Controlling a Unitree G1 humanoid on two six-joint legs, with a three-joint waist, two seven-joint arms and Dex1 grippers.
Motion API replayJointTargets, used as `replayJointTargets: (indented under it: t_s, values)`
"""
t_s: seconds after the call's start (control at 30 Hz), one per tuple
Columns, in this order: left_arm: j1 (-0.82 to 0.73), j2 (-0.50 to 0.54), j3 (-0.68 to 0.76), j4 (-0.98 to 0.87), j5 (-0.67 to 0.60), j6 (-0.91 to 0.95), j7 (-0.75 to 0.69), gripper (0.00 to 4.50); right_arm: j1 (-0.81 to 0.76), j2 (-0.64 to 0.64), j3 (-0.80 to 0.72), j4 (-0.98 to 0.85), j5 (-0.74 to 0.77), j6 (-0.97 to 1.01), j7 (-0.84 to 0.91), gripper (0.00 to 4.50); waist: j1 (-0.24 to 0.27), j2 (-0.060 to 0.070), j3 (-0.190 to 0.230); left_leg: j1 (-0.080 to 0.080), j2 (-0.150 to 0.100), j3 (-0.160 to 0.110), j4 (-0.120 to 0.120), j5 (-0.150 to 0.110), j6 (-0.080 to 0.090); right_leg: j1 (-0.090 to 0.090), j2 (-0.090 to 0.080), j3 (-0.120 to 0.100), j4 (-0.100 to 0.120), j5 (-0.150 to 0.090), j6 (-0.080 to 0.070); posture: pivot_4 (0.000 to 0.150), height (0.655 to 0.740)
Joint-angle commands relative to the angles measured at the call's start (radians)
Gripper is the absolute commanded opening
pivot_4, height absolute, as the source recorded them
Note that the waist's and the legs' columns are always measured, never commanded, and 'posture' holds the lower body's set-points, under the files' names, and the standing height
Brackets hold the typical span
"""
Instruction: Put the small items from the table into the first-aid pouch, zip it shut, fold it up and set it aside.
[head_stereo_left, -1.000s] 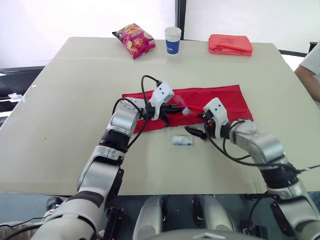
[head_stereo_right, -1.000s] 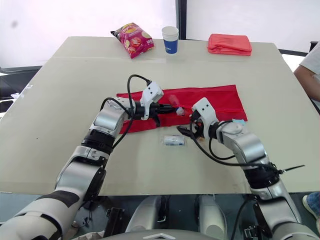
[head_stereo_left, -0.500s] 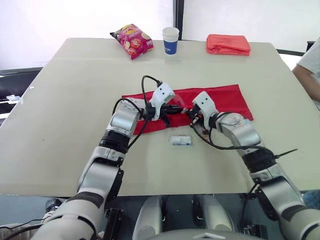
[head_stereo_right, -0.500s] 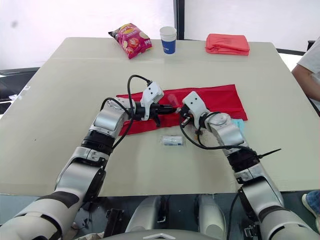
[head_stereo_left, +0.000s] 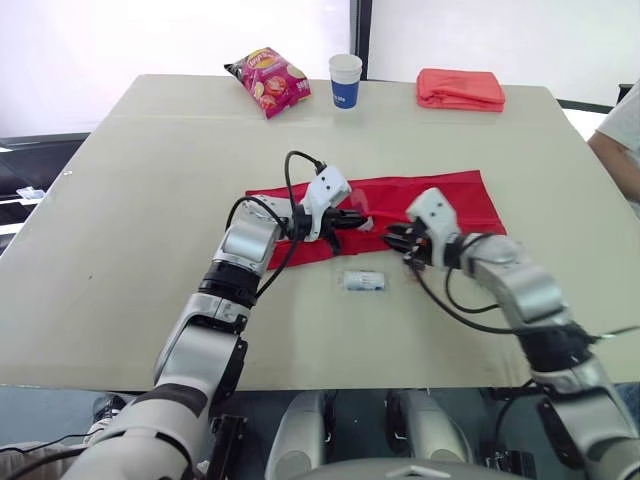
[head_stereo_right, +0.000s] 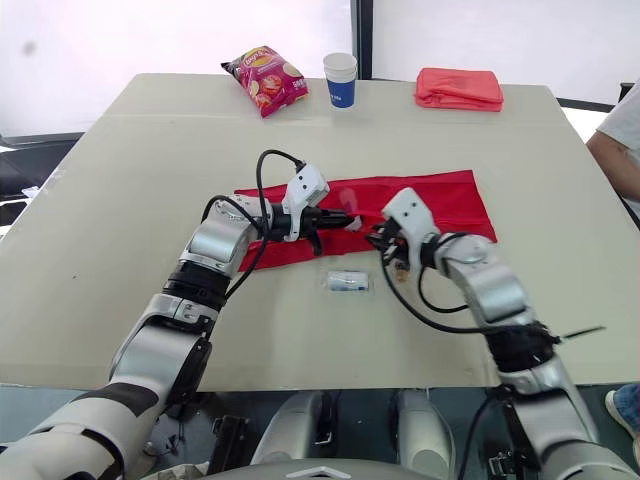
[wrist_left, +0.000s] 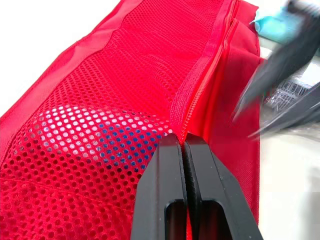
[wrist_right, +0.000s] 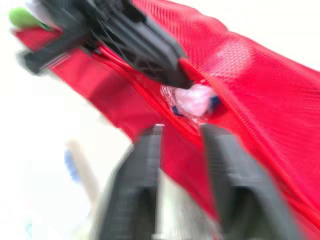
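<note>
Roughly at the middle of the table (head_stereo_left: 130, 200), the red first-aid pouch (head_stereo_left: 455, 195) lies flat and unfolded with its mesh side up. Its long axis runs across the table from the robot's left to its right, the right end a little farther from the robot. In the left wrist view a zip line runs along the mesh panel, straight away from the fingers.

The left gripper (head_stereo_left: 358, 218) has its two black fingers pressed together, pinching the pouch's fabric at that zip seam. The right gripper (wrist_right: 180, 131) hovers just beside it, over the near edge of the pouch, with its fingers apart and nothing between them. The two grippers' tips are close together and point toward each other. A small clear packet (wrist_right: 192, 100) with pink and blue inside sits at the pouch's mouth, right under the left gripper's tips.

A small white roll (head_stereo_left: 362, 281) lies on the table just in front of the pouch, apart from it, its long axis parallel to the pouch's.

Along the far edge stand a crisp bag (head_stereo_left: 268, 80), a paper cup (head_stereo_left: 345, 80) and a folded red-orange cloth (head_stereo_left: 461, 88).
</note>
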Motion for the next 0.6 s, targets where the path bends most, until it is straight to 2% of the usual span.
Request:
replayJointTargets:
  t_s: [0.03,0.1,0.13,0.27,0.43,0.6]
  values:
    - [-0.01,0.008,0.008,0.002,-0.004,-0.032,-0.006,0.0,0.074,-0.095,-0.147,-0.228,0.155,0.102,0.063,3.24,0.001,0.0,0.0,0.0,0.0,-0.001,0.0,0.0,0.0,0.0,0.0,0.0,0.0,0.0,0.0,0.15,0.74]
    - [-0.013,0.011,0.006,0.014,-0.003,-0.043,-0.011,0.0,0.122,-0.158,-0.196,-0.3,0.22,0.154,0.087,4.16,-0.002,0.0,0.0,0.0,0.0,0.0,-0.001,0.0,0.0,0.0,0.0,0.0,-0.001,0.0,0.0,0.15,0.74]
    - [-0.015,0.012,0.005,0.019,-0.003,-0.048,-0.015,0.0,0.14,-0.181,-0.21,-0.325,0.244,0.176,0.093,4.34,-0.002,0.0,0.0,0.0,0.0,0.0,-0.001,0.0,0.0,0.0,0.0,0.0,-0.001,0.0,0.0,0.15,0.74]
    - [-0.022,0.015,0.001,0.038,-0.003,-0.066,-0.032,0.0,0.151,-0.21,-0.152,-0.356,0.257,0.203,0.064,4.34,-0.003,0.0,0.0,0.001,0.001,0.0,0.0,0.0,0.0,0.0,0.0,0.0,-0.001,-0.003,-0.002,0.15,0.74]
    - [-0.028,0.017,-0.001,0.047,0.001,-0.078,-0.043,0.0,0.081,-0.15,0.075,-0.275,0.122,0.136,-0.004,4.34,-0.002,0.0,0.0,0.001,0.0,0.0,0.0,0.0,0.0,0.0,0.0,0.0,-0.001,-0.003,-0.002,0.15,0.74]
    - [-0.029,0.021,-0.002,0.042,0.003,-0.08,-0.046,0.0,0.036,-0.097,0.2,-0.194,0.051,0.077,-0.013,4.34,0.001,0.0,0.0,0.0,0.0,0.0,0.0,0.0,0.0,0.0,0.0,0.0,-0.001,-0.002,-0.001,0.15,0.74]
